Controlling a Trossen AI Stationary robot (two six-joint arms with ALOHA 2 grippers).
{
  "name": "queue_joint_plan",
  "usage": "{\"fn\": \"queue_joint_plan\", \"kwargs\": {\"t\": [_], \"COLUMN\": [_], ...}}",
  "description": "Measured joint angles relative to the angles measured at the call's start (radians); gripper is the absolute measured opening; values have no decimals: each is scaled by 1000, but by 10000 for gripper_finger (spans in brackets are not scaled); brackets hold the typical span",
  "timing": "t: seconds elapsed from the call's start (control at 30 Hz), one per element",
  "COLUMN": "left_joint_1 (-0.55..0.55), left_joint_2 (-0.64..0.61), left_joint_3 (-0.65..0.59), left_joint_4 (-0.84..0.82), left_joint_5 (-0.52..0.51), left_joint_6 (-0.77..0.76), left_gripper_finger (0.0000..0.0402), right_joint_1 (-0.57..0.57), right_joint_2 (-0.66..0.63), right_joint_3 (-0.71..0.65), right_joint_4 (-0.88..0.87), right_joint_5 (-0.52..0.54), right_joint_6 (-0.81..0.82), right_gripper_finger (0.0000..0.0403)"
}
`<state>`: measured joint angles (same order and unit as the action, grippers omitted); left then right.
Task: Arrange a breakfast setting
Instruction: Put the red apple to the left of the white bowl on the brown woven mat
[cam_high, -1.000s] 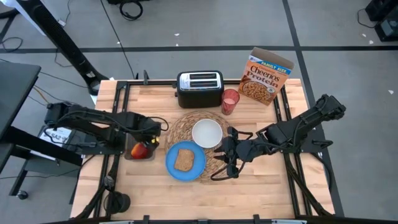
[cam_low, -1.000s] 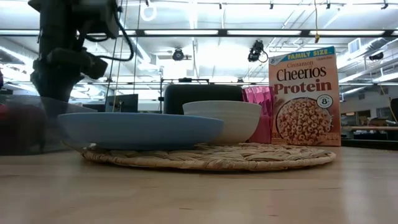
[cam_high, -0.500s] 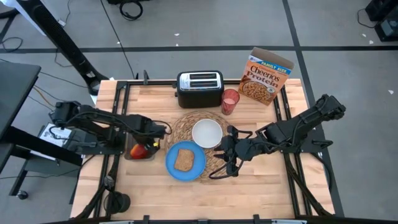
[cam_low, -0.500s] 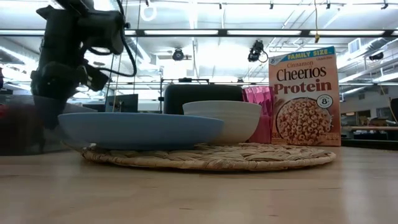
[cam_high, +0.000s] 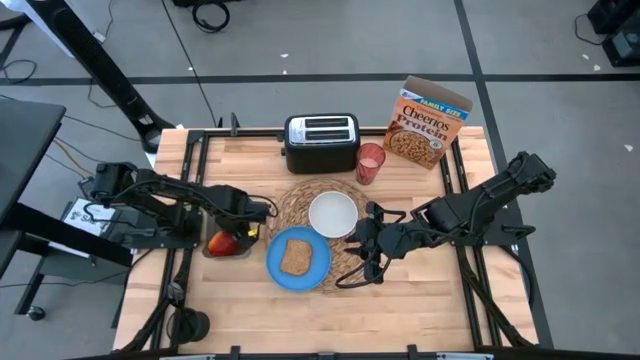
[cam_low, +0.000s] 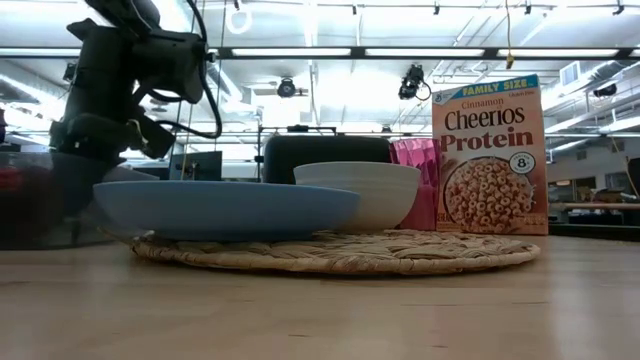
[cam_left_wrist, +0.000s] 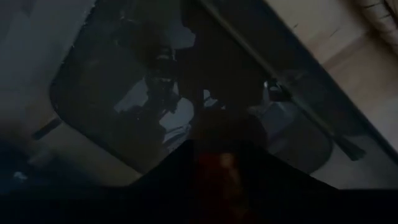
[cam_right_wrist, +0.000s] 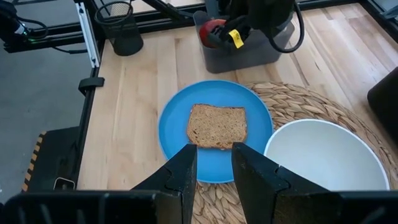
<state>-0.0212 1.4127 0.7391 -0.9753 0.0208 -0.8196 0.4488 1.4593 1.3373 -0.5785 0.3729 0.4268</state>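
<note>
The round straw placemat (cam_high: 290, 205) lies mid-table. On it rest the white bowl (cam_high: 333, 214) and the blue plate (cam_high: 275, 262), which carries the toast slice (cam_high: 295, 257). The red cup (cam_high: 370, 163) and the Cheerios box (cam_high: 425, 125) stand behind them. The red apple (cam_high: 221, 241) lies in the grey tray (cam_right_wrist: 249, 56) at the left. My left gripper (cam_high: 243, 228) is down in the tray right beside the apple. My right gripper (cam_right_wrist: 214, 171) is open and empty, above the placemat's right edge, facing the plate. I cannot make out the spoon.
The black-and-silver toaster (cam_high: 321, 140) stands at the far edge behind the placemat. Black frame rails run along the table's left and right sides. Bare wood shows along the near edge and at the right of the placemat.
My left arm has come a little lower over the tray, tipping down over the apple. My right arm has kept still.
</note>
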Motion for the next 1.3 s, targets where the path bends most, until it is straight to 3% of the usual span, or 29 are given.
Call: {"fn": "queue_joint_plan", "kwargs": {"t": [0.3, 0.53, 0.8, 0.9, 1.03, 1.3], "left_joint_1": [-41, -51, -63, -85, -92, -42], "left_joint_2": [-53, -226, -444, -500, -510, -250], "left_joint_3": [0, 17, 157, 199, 176, 74], "left_joint_4": [-61, -128, -124, -24, 234, 617], "left_joint_5": [0, -40, -267, -409, -571, -620], "left_joint_6": [-39, -122, -137, -112, -45, -2], "left_gripper_finger": [19, 23, 17, 16, 19, 18], "right_joint_1": [0, 0, -2, -2, -2, 10], "right_joint_2": [0, 0, 0, 0, 0, -106], "right_joint_3": [0, 0, 0, 0, 0, 62], "right_joint_4": [0, -1, -2, -2, -2, -43], "right_joint_5": [-1, -4, -4, -4, -4, 0], "right_joint_6": [-2, -7, -3, 14, 15, 47], "right_gripper_finger": [110, 110, 110, 110, 110, 110]}}
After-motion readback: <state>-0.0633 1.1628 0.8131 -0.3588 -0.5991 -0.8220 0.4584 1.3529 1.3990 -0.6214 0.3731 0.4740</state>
